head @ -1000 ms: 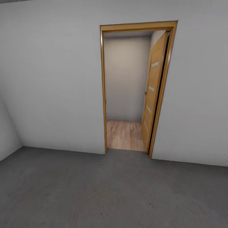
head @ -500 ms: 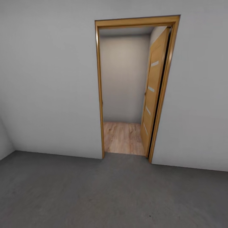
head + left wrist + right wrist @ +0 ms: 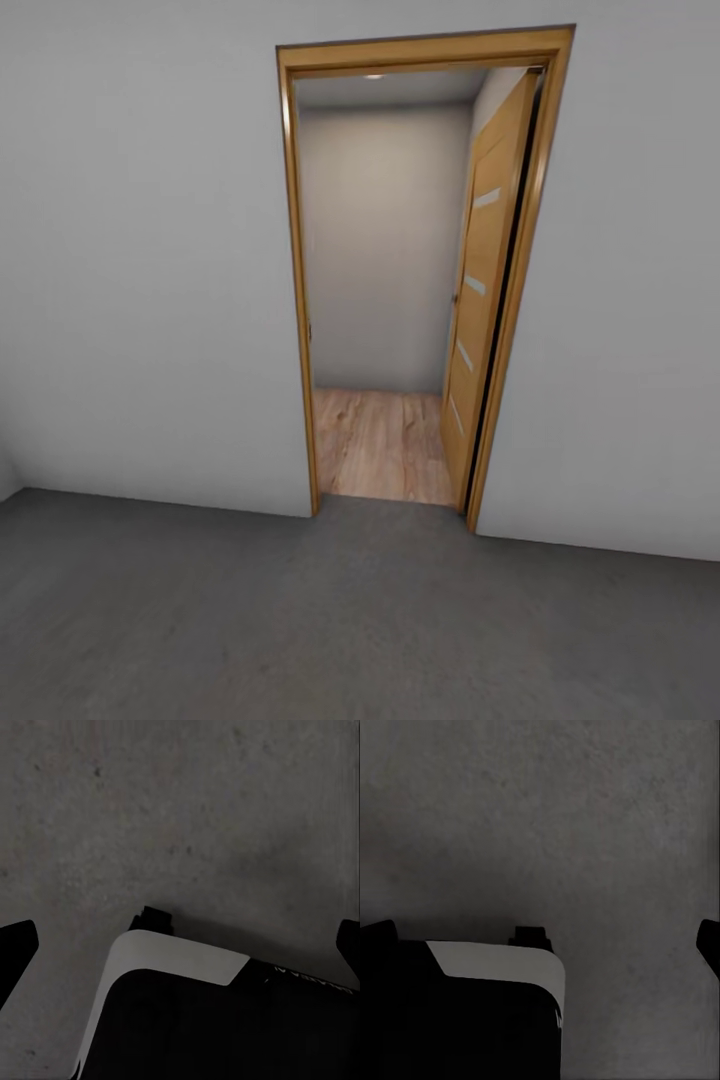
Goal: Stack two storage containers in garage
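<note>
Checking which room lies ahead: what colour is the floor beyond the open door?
Light wood planks, unlike the grey concrete floor here; clearest in the head view.

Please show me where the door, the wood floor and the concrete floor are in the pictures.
door [image 3: 485,290]: head view, middle of its open panel.
wood floor [image 3: 375,445]: head view, planks beyond the doorway.
concrete floor [image 3: 300,620]: head view, bare grey surface.

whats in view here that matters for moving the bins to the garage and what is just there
Part of the job:
- concrete floor of the garage, where the bins are to be stacked
- left gripper, open, nothing between its fingers
- right gripper, open, nothing between its fingers

Just there:
- open door with frosted strips
- door frame
- white wall
- wood plank floor beyond the doorway
</note>
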Robot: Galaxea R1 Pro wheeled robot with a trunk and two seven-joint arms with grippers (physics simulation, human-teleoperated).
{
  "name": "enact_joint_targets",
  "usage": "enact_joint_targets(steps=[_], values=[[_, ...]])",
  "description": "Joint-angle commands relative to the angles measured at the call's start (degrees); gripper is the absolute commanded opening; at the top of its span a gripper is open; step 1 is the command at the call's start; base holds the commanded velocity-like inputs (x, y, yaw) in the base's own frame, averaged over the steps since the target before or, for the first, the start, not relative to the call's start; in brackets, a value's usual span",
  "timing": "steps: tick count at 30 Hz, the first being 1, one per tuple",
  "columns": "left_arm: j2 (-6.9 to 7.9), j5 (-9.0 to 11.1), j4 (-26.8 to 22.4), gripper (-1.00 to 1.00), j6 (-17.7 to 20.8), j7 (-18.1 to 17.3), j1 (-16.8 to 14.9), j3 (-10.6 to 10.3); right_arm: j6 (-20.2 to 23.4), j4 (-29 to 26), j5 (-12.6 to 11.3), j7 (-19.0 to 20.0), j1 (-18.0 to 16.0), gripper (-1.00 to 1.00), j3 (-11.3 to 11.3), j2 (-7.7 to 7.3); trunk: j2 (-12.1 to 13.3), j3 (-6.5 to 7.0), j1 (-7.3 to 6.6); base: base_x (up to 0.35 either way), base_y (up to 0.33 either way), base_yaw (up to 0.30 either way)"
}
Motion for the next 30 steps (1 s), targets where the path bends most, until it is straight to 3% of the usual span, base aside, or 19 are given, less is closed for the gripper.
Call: enact_joint_targets(steps=[1,16,30], values=[[0.0,0.4,0.0,1.0,0.0,0.2,0.0,-0.3,-0.3,0.2,-0.4,-0.1,-0.1,1.0,0.5,0.06,0.0,-0.07,0.03,0.291,-0.202,0.0],[0.07,0.4,0.0,1.0,0.1,0.2,0.0,-0.3,-0.4,0.2,-0.3,-0.1,-0.1,1.0,0.4,0.05,0.0,-0.07,0.03,0.293,-0.195,0.0],[0.27,0.5,0.0,1.0,0.3,0.2,0.0,-0.3,-0.3,0.2,-0.3,-0.2,-0.1,1.0,0.4,0.05,0.0,-0.07,0.03,0.32,-0.019,0.0]])
